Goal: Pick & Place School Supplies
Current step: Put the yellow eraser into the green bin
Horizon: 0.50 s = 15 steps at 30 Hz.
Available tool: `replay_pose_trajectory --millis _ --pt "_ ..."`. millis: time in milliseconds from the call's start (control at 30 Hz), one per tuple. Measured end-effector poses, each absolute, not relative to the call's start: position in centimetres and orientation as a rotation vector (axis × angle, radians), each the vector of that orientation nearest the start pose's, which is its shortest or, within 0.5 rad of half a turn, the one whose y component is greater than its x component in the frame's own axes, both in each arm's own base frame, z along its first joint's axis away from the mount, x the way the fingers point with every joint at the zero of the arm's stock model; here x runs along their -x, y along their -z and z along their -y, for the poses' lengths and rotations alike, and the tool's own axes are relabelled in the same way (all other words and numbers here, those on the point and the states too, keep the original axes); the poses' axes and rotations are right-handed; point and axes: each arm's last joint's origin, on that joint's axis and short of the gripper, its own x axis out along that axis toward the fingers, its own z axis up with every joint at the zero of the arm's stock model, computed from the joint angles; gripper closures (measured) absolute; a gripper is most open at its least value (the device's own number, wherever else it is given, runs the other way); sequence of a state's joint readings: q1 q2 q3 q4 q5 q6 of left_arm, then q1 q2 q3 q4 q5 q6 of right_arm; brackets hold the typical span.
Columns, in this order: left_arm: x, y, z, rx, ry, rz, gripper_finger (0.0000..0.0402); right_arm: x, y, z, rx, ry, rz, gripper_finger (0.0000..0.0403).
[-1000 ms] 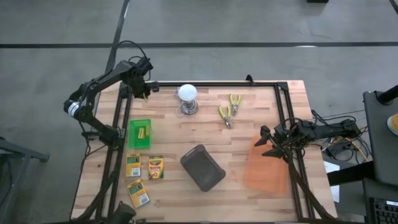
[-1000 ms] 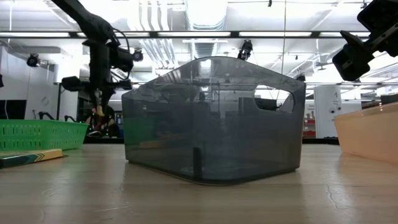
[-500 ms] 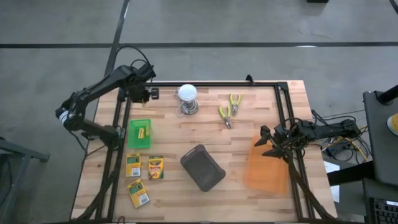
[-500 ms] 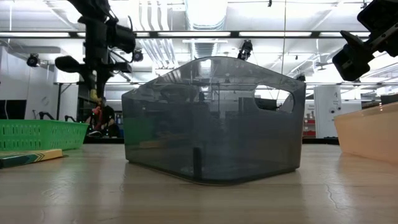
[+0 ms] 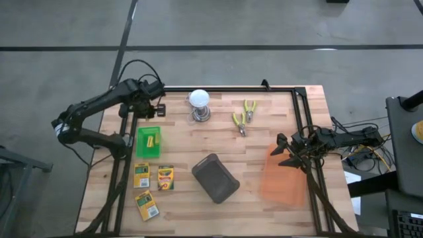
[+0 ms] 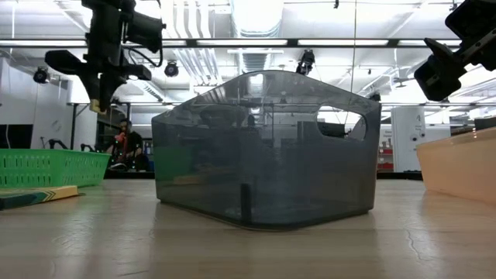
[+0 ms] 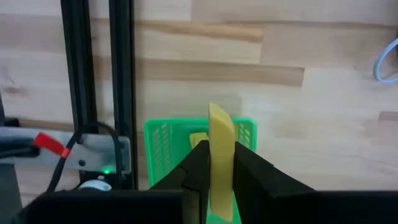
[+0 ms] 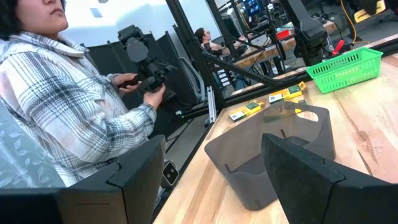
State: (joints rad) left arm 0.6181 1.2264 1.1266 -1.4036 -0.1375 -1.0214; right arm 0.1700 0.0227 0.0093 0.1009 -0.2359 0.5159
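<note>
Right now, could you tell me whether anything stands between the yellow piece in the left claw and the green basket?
Nothing visible does. The left claw is shut on the yellow stick and hangs in the air near the green basket. The left wrist view shows only open air down to the basket, which already holds another yellow piece.

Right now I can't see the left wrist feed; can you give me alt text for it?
The left tool is shut on a yellow stick, held above a green basket on the wooden table. Black frame rails run beside the basket.

fingers (image 7: 198,171) clamping yellow stick (image 7: 221,155), green basket (image 7: 163,143) beyond
</note>
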Motion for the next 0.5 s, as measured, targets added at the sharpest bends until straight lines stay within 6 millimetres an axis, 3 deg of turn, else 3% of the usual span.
replay_pose_trajectory --millis 500 --pt "-13.2 -24.7 -7.5 1.312 -1.429 -1.008 0.0346 -9.5 -17.5 -2.3 -0.506 -0.419 -0.018 0.0140"
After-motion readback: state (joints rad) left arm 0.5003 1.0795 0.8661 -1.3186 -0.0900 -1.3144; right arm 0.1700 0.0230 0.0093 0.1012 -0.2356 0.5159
